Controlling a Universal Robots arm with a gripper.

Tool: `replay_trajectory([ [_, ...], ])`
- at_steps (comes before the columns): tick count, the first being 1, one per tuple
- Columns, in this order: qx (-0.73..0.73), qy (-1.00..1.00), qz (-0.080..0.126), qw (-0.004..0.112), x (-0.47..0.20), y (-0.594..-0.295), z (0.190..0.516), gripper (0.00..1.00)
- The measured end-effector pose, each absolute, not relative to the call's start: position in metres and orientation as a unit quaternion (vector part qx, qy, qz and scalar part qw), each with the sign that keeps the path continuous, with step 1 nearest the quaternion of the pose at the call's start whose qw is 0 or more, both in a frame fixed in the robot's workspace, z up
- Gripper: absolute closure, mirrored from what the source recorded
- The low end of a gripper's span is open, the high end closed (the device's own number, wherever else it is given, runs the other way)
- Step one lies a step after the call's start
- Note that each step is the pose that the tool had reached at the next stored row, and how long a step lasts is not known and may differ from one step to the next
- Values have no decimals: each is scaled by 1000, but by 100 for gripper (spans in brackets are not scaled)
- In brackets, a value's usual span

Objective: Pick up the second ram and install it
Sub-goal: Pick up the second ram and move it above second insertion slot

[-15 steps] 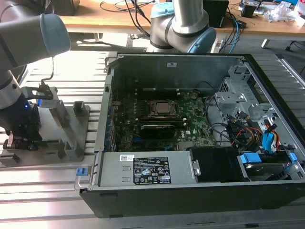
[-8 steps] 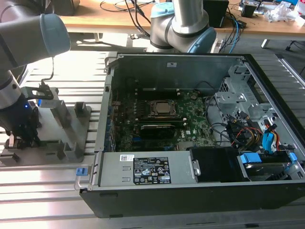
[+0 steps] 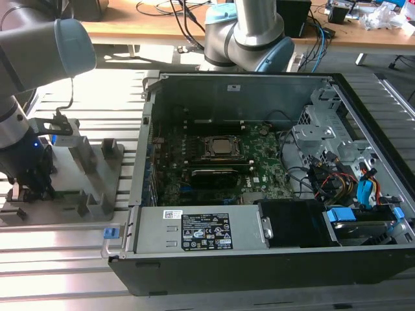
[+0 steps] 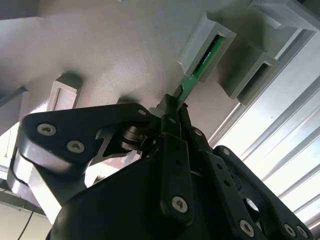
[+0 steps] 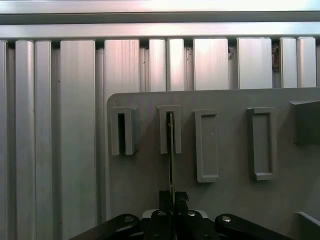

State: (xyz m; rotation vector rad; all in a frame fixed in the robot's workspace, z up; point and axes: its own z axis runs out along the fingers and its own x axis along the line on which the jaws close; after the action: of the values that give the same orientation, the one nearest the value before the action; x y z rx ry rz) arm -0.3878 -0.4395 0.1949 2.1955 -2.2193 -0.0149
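The second ram (image 4: 199, 67) is clamped by the gripper (image 4: 175, 102), far end lodged in a holder tray (image 4: 100, 40) slot, its green face shown in the second wrist view. In the exterior view, the holder tray (image 3: 65, 194) is found at nine o'clock of the computer case (image 3: 259, 259).

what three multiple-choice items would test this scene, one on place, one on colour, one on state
1. Where does the far end of the second ram sit?
A) in a slot of the grey holder tray
B) in a cardboard box
C) in a person's hand

2. What colour is the second ram?
A) red
B) green
C) blue

3. How is the pincer?
A) wide open, apart from everything
B) shut on a cable
C) shut on the second ram

Key: 1 A, the second wrist view shows that end inside a tray slot; 2 B, its board is green; 3 C, both wrist views show it clamping the stick's near end.
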Motion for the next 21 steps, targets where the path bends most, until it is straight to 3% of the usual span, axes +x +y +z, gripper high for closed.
replay_trajectory([
  [21,703,-711,-5,10,-388,-440,221,86],
])
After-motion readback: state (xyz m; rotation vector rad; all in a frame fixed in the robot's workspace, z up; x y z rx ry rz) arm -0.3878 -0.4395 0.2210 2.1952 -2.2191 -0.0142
